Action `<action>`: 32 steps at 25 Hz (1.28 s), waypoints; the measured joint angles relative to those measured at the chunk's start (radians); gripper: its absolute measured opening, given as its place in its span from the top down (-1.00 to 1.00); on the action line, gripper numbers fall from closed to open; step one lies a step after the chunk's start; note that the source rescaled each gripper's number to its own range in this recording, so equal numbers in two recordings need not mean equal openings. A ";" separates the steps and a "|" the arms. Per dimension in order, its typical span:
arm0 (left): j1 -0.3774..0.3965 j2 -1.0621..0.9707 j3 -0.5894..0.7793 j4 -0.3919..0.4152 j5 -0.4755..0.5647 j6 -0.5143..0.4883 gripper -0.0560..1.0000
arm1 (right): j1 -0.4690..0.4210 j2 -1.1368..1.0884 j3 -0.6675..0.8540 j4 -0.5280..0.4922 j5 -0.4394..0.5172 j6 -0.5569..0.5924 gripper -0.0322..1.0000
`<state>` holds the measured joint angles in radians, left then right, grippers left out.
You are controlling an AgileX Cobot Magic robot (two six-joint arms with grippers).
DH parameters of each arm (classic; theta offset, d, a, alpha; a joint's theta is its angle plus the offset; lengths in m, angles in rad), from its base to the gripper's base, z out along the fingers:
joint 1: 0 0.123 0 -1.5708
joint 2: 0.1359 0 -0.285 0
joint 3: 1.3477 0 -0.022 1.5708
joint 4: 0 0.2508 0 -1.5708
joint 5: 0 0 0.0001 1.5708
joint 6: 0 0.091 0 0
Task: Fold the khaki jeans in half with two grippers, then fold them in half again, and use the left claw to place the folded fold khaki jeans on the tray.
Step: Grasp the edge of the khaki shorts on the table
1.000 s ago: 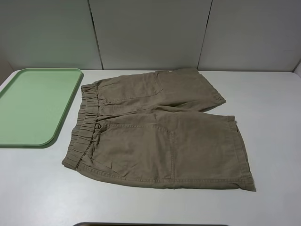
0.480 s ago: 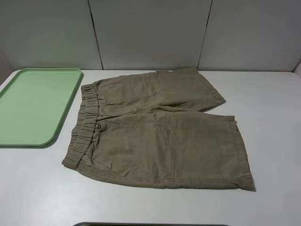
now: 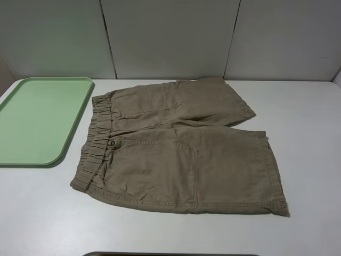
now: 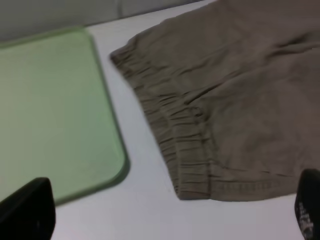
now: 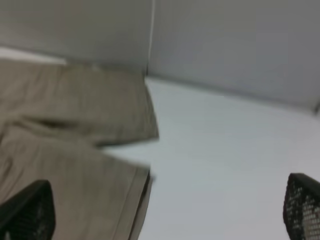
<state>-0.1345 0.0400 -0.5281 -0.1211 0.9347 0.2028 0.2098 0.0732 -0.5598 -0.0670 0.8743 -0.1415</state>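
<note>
The khaki jeans (image 3: 181, 149) lie spread flat in the middle of the white table, waistband toward the left and both legs pointing right. The mint-green tray (image 3: 37, 120) sits at the far left, just beside the waistband. Neither gripper shows in the high view. In the left wrist view my left gripper (image 4: 172, 212) stands open above the table near the waistband corner (image 4: 192, 185) and the tray's corner (image 4: 107, 165), holding nothing. The right wrist view shows my right gripper (image 5: 165, 210) open short of the leg hems (image 5: 142, 185), also holding nothing.
Grey wall panels (image 3: 170, 37) close off the back of the white table (image 3: 309, 138). A dark edge (image 3: 160, 254) shows at the table's front, bottom of the high view.
</note>
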 joint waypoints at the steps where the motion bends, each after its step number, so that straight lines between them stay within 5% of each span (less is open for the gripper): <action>1: -0.010 0.037 -0.011 -0.014 -0.006 0.047 -0.92 | 0.018 0.052 -0.014 -0.002 -0.023 -0.023 -1.00; 4: -0.057 0.224 -0.064 -0.023 -0.014 0.209 -0.92 | 0.078 0.204 -0.030 -0.008 -0.052 -0.102 -1.00; 10: -0.148 0.496 -0.135 -0.024 -0.036 0.350 -0.92 | 0.311 0.459 -0.030 -0.027 -0.075 -0.213 -1.00; 19: -0.303 0.831 -0.138 -0.024 -0.217 0.485 -0.92 | 0.677 0.777 -0.016 -0.215 -0.082 -0.222 -1.00; 24: -0.332 0.963 -0.138 -0.023 -0.334 0.588 -0.92 | 0.769 0.902 0.080 -0.334 -0.125 -0.220 -1.00; 32: -0.333 1.181 -0.138 -0.023 -0.462 0.680 -0.92 | 0.778 0.933 0.248 -0.499 -0.225 -0.143 -1.00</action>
<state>-0.4675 1.2207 -0.6662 -0.1437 0.4722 0.8829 0.9875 1.0058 -0.3120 -0.5661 0.6494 -0.2842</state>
